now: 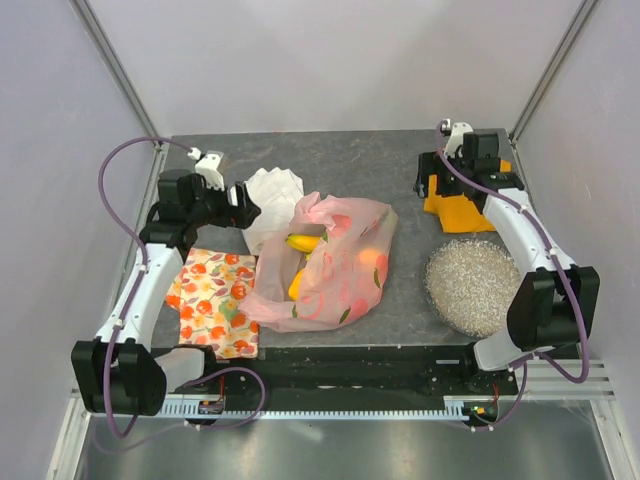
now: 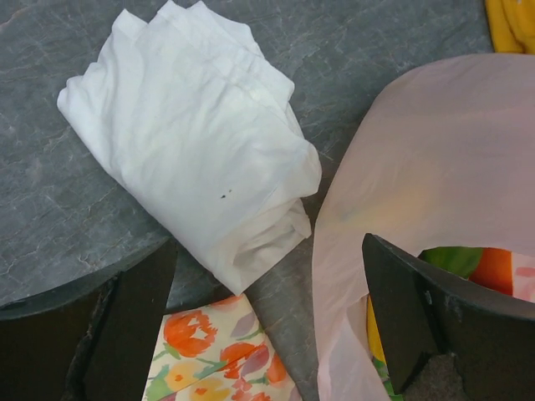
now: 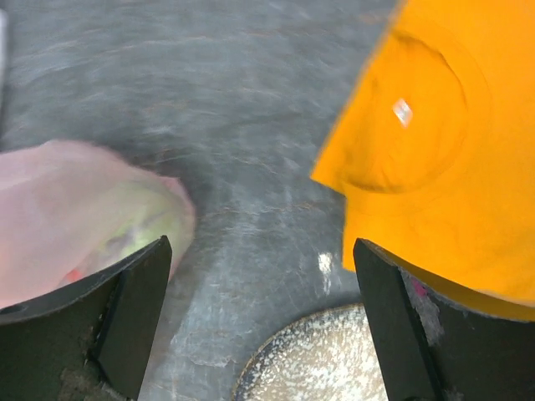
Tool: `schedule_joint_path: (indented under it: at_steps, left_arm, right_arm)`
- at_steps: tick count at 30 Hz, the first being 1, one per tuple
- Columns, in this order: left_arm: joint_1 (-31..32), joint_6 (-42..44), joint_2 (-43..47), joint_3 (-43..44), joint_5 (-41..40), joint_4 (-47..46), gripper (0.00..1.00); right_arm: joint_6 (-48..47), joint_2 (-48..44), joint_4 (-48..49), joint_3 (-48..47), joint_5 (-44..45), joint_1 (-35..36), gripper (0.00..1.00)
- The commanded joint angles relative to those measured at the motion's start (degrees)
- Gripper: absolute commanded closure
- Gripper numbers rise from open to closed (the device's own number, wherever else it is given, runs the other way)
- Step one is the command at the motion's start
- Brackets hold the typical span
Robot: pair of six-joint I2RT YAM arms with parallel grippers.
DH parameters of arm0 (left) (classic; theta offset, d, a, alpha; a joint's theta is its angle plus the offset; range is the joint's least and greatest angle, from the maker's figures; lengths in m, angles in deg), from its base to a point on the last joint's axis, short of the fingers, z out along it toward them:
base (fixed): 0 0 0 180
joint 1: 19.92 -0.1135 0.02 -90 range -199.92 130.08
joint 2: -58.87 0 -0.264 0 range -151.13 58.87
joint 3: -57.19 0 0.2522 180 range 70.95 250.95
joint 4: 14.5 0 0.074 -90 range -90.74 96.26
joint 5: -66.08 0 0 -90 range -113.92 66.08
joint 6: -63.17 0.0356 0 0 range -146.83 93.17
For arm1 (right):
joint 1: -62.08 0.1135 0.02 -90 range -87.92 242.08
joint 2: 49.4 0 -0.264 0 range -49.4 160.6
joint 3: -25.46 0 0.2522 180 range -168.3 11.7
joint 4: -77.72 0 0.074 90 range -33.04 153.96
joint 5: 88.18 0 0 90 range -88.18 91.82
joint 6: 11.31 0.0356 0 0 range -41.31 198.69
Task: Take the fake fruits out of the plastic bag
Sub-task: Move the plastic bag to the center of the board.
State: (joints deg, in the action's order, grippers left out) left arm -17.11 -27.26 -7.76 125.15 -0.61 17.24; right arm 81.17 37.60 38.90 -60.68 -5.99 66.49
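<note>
The pink plastic bag (image 1: 335,270) lies mid-table, its mouth toward the back left. A yellow banana bunch (image 1: 303,242) shows at the mouth, and another yellow fruit (image 1: 296,286) and an orange one (image 1: 371,260) show through the film. My left gripper (image 1: 246,205) hovers open just left of the bag's mouth. In the left wrist view the gripper (image 2: 267,251) spans the white cloth's corner, the patterned cloth, a strip of table and the bag's edge, with nothing held. My right gripper (image 1: 430,180) is open at the back right, apart from the bag (image 3: 75,217).
A white cloth (image 1: 272,200) lies behind the bag. A fruit-patterned cloth (image 1: 212,300) lies at the front left. An orange cloth (image 1: 458,212) sits under the right arm, and a glittery silver dish (image 1: 472,285) stands at the front right.
</note>
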Motion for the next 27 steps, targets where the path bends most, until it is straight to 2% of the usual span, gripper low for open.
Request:
schedule_joint_path:
  at_steps: [1, 3, 4, 5, 6, 8, 9, 13, 15, 17, 19, 26, 27]
  left_arm:
    - [-0.6, -5.1, 0.4, 6.3, 2.3, 5.8, 0.01]
    - [-2.0, -5.5, 1.4, 8.0, 3.8, 9.2, 0.02]
    - [-2.6, -5.2, 3.0, 8.5, 4.4, 12.6, 0.02]
    - [-2.7, -4.5, 4.0, 9.1, 5.7, 14.3, 0.03]
    - [-5.7, -3.3, 4.8, 9.7, 6.6, 16.5, 0.04]
    - [-8.9, 3.4, 5.9, 12.7, 10.1, 24.4, 0.06]
    - [-9.8, 10.4, 5.6, 14.3, 11.7, 31.8, 0.06]
    - [-11.1, 29.0, 4.2, 19.2, 17.9, 49.5, 0.09]
    - [-11.0, 37.7, 8.1, 16.8, 19.7, 51.5, 0.09]
    - [-11.1, 41.5, 14.9, 11.8, 20.9, 50.3, 0.04]
    - [-11.0, 43.4, 16.7, 8.9, 20.5, 50.7, 0.01]
    - [-10.7, 48.7, 10.8, 9.3, 25.9, 61.2, 0.02]
    - [-10.8, 51.9, 10.2, 10.7, 27.1, 63.0, 0.01]
  right_arm:
    - [-13.2, -0.6, -3.0, -10.9, -18.6, 0.7, 0.02]
    - [-20.1, -0.8, -7.8, -18.2, -30.2, 1.0, 0.02]
    - [-19.5, -0.4, -8.3, -20.6, -34.3, 1.7, 0.02]
    - [-19.2, 0.0, -10.1, -25.4, -35.3, 3.7, 0.02]
    - [-19.4, 0.3, -10.7, -27.2, -36.3, 4.7, 0.02]
    - [-21.7, -0.9, -11.2, -28.6, -35.1, 9.5, 0.02]
    - [-24.4, -1.2, -11.5, -28.6, -34.3, 11.2, 0.02]
    - [-29.7, -1.0, -13.1, -26.8, -29.1, 20.3, 0.02]
    - [-30.7, -0.2, -12.9, -26.2, -29.0, 21.9, 0.02]
    - [-31.3, 0.7, -12.1, -26.2, -28.8, 24.6, 0.02]
    - [-32.1, 1.2, -11.9, -26.9, -28.0, 27.5, 0.02]
    - [-39.8, 4.7, -13.6, -26.9, -20.7, 38.0, 0.02]
    - [-40.2, 5.2, -13.8, -26.8, -19.4, 39.0, 0.02]
